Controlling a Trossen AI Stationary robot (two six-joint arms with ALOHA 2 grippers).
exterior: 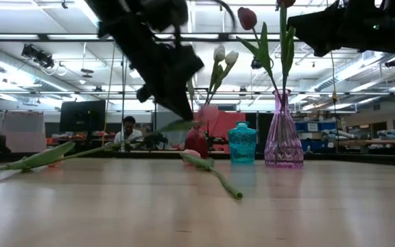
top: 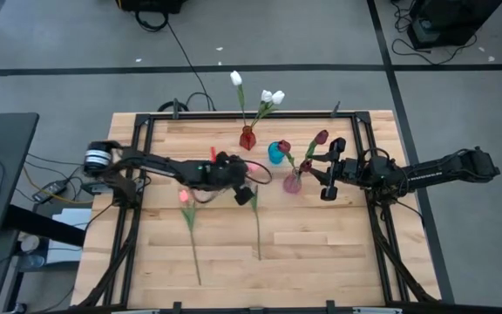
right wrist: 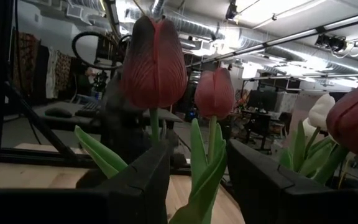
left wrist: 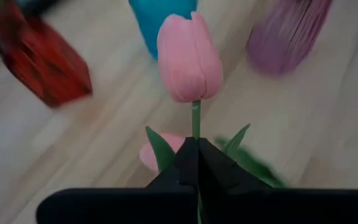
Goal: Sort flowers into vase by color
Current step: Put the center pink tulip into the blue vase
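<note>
Left gripper [left wrist: 194, 163]: above mid-tabletop, near the vases; its fingers are pressed together, pinching the green stem of a pink tulip [left wrist: 188, 57] just below the head.
Right gripper [top: 331, 169]: beside the purple vase [top: 292, 183], fingers spread around the maroon tulips [right wrist: 155, 62] standing in it; the pictures do not show it gripping any.
Vases: red vase [top: 247, 138] holds 3 white tulips [top: 271, 97]; the blue vase [top: 276, 153] looks empty.
Flowers left: another pink tulip [top: 184, 196] and a second stem [top: 255, 218] lie flat on the tabletop [top: 321, 253].
Step in hand: likely carrying the pink tulip to a vase.
Doing it well: lift until the stem's foot clears the rim, hold the stem upright, centre it over the mouth, lower, then release; keep clear of the neighbouring vases and the right arm.
</note>
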